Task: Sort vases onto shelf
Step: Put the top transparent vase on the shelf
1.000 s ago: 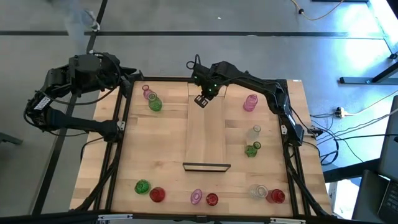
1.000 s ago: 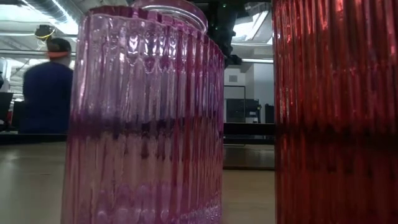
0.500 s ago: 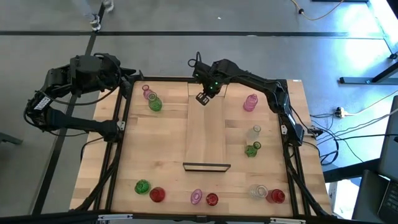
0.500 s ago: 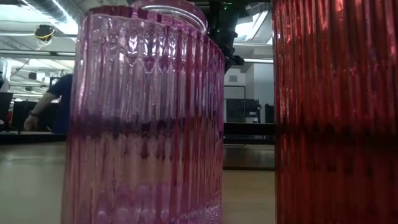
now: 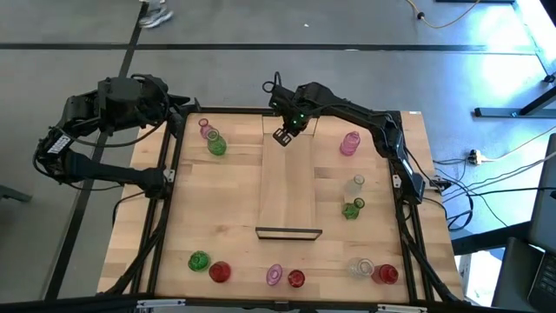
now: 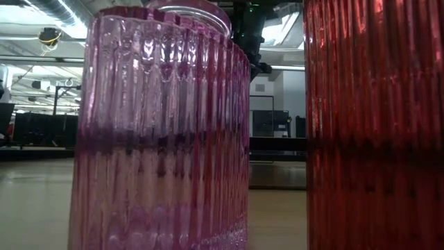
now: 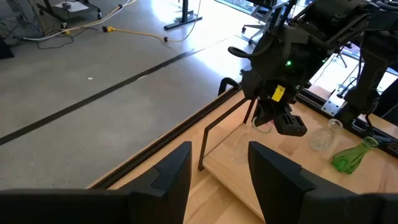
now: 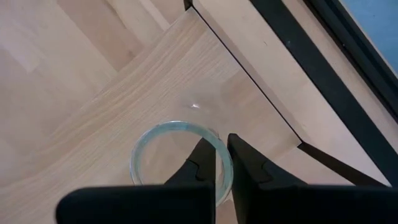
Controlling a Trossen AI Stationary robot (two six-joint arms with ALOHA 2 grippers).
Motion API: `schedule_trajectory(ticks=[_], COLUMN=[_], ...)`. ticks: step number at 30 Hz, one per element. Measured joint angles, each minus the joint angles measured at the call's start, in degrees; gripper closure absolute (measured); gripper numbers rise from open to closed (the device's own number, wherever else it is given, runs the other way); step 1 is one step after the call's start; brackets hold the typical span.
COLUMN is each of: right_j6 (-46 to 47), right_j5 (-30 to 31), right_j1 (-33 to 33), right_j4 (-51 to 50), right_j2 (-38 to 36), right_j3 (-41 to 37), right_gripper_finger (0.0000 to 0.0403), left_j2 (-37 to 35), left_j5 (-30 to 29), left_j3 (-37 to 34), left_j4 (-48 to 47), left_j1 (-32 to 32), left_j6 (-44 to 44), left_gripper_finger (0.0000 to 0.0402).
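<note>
Little changed from the earlier frames: right arm shifted a touch toward the upper end of the shelf, person gone from the left of the low view.

High view. Right gripper (image 5: 282,137) upper centre, over the top end of the shelf (image 5: 289,187), which runs down the middle of the tabletop (image 5: 234,209). Left gripper (image 5: 162,103) parked upper left, off the table corner. Vases scattered: pink vase (image 5: 207,129) and green vase (image 5: 216,145) upper left; second pink vase (image 5: 349,143) right of the shelf; clear vase (image 5: 356,186) and a green one (image 5: 352,209) mid right; a row of green, red, pink, red, clear, red along the bottom edge.

Low view. Two ribbed vases fill the frame: pink one (image 6: 163,132) left and centre, red one (image 6: 374,125) right. Dark arm part visible above, between them.

Left wrist view. Own fingers (image 7: 173,171) spread, nothing between them. Right gripper (image 7: 283,119) upper right, over the shelf's end frame (image 7: 214,134); glass at its tips hard to make out.

Right wrist view. Fingers (image 8: 202,163) nearly pressed together, pinching the rim of a clear glass vase (image 8: 177,165) over the shelf plank (image 8: 155,93), near its corner.

Step in hand, by judgement: setting this vase at the shelf's end. Best lowered straight until the base sits flat, kept inside the plank edge and clear of the black frame, then released gently and lifted vertically so the rim is not dragged and the vase tipped.
</note>
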Motion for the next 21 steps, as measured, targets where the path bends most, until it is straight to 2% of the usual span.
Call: schedule_trajectory(ticks=[21], right_j6=[-0.2], right_j5=[-0.8], right_j1=[-0.3], right_j4=[-0.6], right_j2=[0.0], right_j3=[0.0], right_gripper_finger=[0.0382], left_j2=[0.0], left_j5=[0.0], left_j3=[0.0], left_j4=[0.0], left_j1=[0.0], left_j6=[0.0], left_gripper_finger=[0.025])
